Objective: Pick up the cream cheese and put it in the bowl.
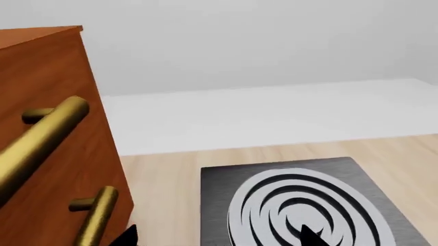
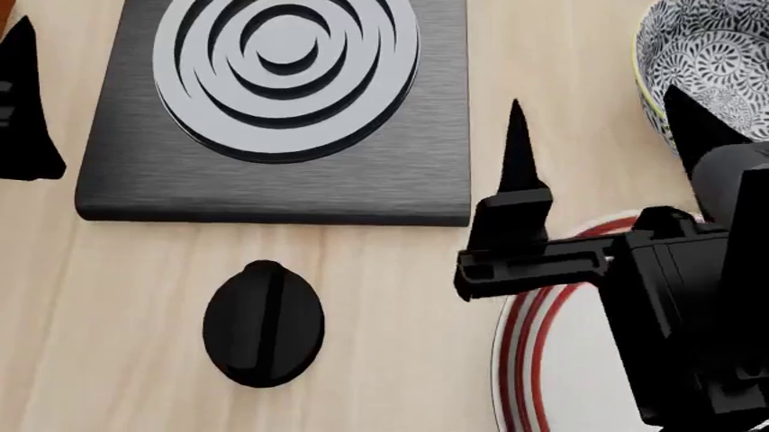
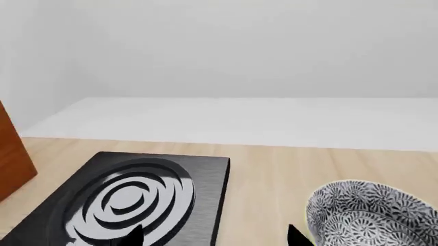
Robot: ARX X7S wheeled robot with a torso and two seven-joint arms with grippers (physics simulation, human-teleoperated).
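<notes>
Cheese is the thing you must find first: the cream cheese does not show in any of the three views, so you cannot say from here where it lies. By its name you can expect a small, light, stiff carton with smooth sides; a hold across its two long flat sides, near the middle, should be safest, and a gentle squeeze should be enough.

The bowl (image 2: 709, 63) stands on the tabletop (image 2: 72, 315) at the far right, beyond the red-ringed plate (image 2: 529, 360).

Your right tool (image 2: 601, 144) hangs over the plate's edge with its fingers spread wide and nothing between them. Your left tool (image 2: 22, 99) waits beside the stove plate (image 2: 283, 180); its opening you cannot tell.
</notes>
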